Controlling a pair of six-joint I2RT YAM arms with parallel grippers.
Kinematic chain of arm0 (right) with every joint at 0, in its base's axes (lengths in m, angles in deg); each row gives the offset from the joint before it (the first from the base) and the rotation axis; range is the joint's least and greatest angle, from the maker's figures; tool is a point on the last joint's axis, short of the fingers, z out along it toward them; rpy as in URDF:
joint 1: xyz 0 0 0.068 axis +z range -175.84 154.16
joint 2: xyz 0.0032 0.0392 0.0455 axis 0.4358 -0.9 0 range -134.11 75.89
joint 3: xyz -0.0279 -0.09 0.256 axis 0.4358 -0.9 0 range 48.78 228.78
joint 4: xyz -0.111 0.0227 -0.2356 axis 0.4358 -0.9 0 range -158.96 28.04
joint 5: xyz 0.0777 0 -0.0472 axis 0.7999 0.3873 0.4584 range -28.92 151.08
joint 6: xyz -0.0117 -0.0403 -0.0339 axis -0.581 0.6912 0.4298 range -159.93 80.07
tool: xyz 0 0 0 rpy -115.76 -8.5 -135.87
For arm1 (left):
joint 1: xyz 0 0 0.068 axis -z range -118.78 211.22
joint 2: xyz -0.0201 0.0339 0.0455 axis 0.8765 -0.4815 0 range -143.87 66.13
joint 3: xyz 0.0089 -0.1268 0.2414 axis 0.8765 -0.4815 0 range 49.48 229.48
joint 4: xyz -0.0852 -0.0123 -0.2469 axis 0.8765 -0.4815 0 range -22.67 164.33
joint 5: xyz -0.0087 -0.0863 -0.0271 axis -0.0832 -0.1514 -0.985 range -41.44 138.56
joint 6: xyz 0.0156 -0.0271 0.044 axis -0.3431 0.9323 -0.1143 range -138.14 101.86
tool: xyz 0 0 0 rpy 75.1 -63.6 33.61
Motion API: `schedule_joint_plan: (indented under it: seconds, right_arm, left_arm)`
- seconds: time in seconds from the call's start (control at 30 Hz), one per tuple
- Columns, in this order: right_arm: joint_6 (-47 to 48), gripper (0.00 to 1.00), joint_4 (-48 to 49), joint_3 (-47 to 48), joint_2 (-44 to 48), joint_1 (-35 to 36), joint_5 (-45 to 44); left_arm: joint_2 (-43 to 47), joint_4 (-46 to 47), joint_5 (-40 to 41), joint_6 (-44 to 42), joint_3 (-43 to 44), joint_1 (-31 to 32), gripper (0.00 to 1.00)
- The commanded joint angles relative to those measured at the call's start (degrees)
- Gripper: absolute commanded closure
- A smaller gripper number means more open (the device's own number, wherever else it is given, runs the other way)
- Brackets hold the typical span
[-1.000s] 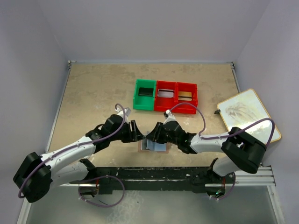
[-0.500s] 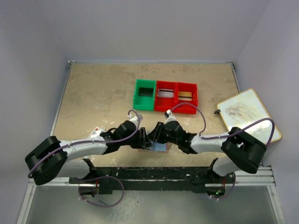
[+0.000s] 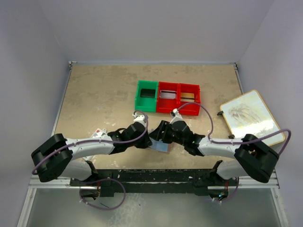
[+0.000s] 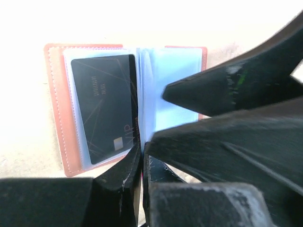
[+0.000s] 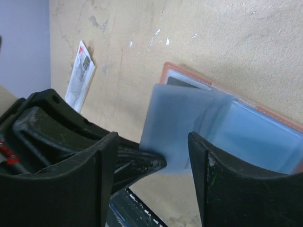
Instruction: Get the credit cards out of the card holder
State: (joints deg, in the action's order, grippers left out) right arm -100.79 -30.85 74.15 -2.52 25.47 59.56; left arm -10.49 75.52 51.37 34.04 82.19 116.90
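The card holder [image 3: 158, 145], a small reddish-brown leather-like folding wallet with pale blue-grey clear sleeves, lies opened flat on the tan stone-look table [image 3: 94, 94], just ahead of the arm bases and between my two wrists. I have both tools crowded over it because the leaves are floppy: one has to steady them while the other works a card free.

The right gripper [image 5: 152, 137] is spread wide, its fingers straddling a raised blue sleeve leaf [image 5: 182, 123] without pinching it, which I read as its having just let go of the leaf to draw away. The left gripper [image 4: 141, 165] has its fingers drawn together to a sliver of a gap right at the spine. Whether a leaf is caught in that gap I cannot tell.

A glossy black credit card [image 4: 104, 106] sits fully inside the left-hand sleeve, so I judge the removal not yet begun. A white clear packet with a red mark [image 5: 80, 71] lies well apart, out of the way.
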Motion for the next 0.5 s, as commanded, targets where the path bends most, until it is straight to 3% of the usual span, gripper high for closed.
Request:
schedule_joint_plan:
  seconds: [0.0, 0.2, 0.47]
  right_arm:
    - [2.4, 0.34, -6.13, 2.07, 5.72, -1.15, -2.8]
    - [3.57, 0.27, -17.28, 1.75, 12.87, -4.73, -7.7]
    - [4.52, 0.23, -19.72, -2.9, 19.68, -10.43, -7.15]
  left_arm:
    - [0.2, -4.62, 7.06, -1.99, 3.4, 1.36, 1.0]
    - [0.21, -12.4, 13.08, -3.88, 7.31, 3.57, 1.0]
    - [-6.77, -21.43, 21.04, -7.05, 16.56, 9.31, 0.89]
